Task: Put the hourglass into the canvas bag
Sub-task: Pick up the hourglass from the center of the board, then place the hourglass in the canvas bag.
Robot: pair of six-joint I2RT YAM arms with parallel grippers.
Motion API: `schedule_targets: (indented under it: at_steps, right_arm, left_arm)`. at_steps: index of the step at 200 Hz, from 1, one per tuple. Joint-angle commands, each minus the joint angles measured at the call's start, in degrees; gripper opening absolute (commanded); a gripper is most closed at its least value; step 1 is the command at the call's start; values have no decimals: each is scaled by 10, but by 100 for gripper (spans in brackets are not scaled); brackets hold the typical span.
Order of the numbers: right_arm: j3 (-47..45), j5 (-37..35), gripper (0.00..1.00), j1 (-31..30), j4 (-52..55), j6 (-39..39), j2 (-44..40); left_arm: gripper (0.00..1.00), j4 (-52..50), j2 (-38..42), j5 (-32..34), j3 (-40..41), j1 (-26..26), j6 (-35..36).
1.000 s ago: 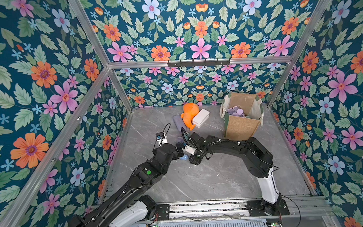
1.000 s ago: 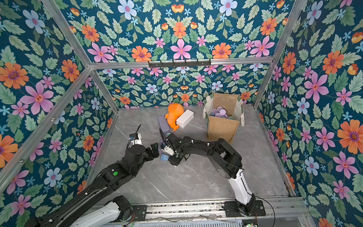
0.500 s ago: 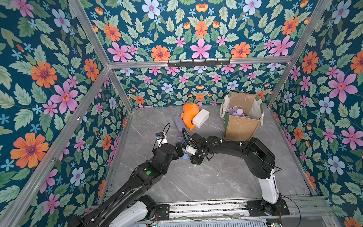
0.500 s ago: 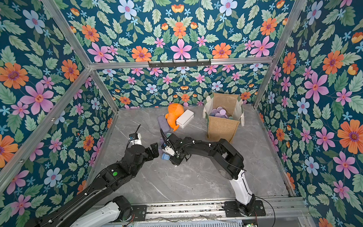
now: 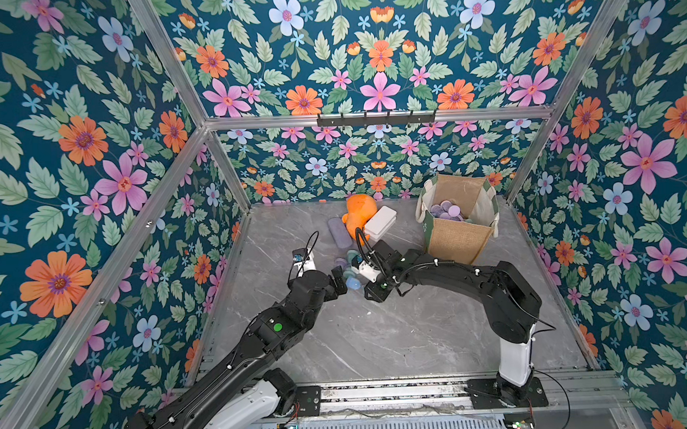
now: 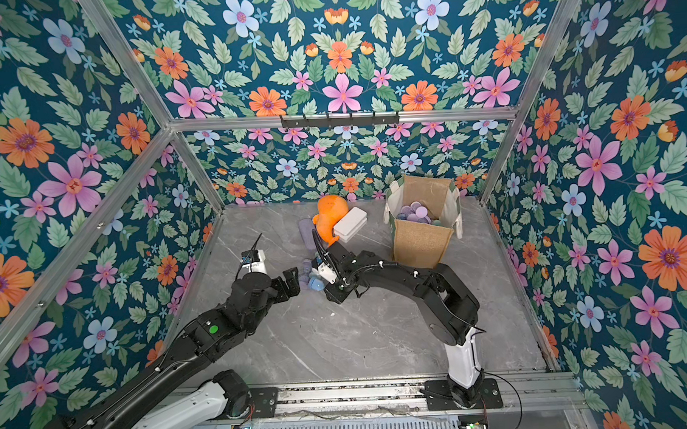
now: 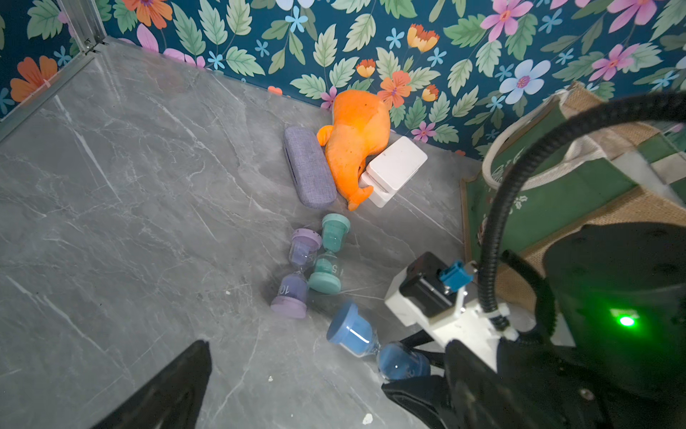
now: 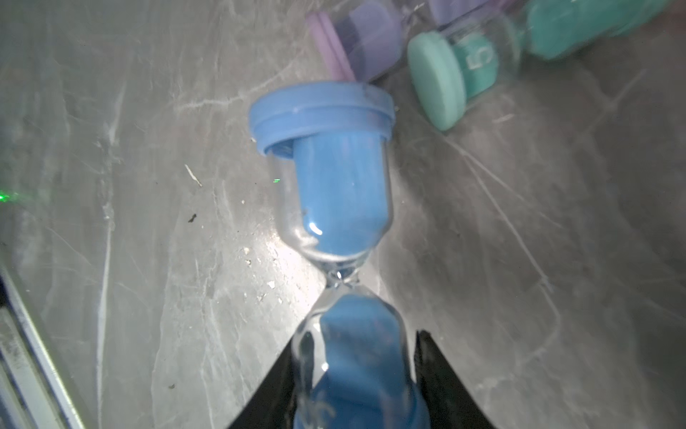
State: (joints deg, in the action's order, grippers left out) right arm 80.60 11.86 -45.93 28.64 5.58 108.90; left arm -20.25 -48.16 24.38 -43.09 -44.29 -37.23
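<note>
A blue hourglass [image 5: 352, 282] [image 8: 334, 178] is held just above the grey floor between my two arms. My right gripper [image 8: 352, 345] [image 5: 359, 278] is shut on one of its bulbs, with a black finger on each side of the glass. My left gripper [image 7: 297, 371] [image 5: 338, 280] stands open just beside the hourglass's free end, holding nothing. A purple hourglass [image 7: 297, 275] and a teal hourglass [image 7: 330, 256] lie side by side just behind. The canvas bag [image 5: 453, 239] [image 6: 419, 240] stands upright and open at the back right, with several purple and teal hourglass ends [image 5: 446, 212] showing inside.
An orange plush toy [image 5: 357, 215], a white box [image 5: 379, 224] and a grey-purple glasses case [image 5: 336, 231] lie against the back wall, left of the bag. Floral walls close in the floor on three sides. The arm bases sit on a rail [image 5: 379, 395] at the front.
My right gripper's fingers have drawn in onto the blue hourglass's bulb. My right arm has risen a little; my left arm has stayed almost in place.
</note>
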Motion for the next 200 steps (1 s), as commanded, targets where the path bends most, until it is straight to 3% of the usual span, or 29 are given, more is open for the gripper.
schedule_targets:
  at_steps: [1,109,200]
  right_arm:
    - [-1,21,42,13,2,-39,-29]
    - [87,63,42,140,90,-125,-162]
    - [186,41,42,313,135,-165,-163]
  left_arm:
    - [100,11,-1,-3,-13,1,14]
    - [100,90,-100,-83,-107,0,71]
    - [100,154,-213,-154,-175,1,93]
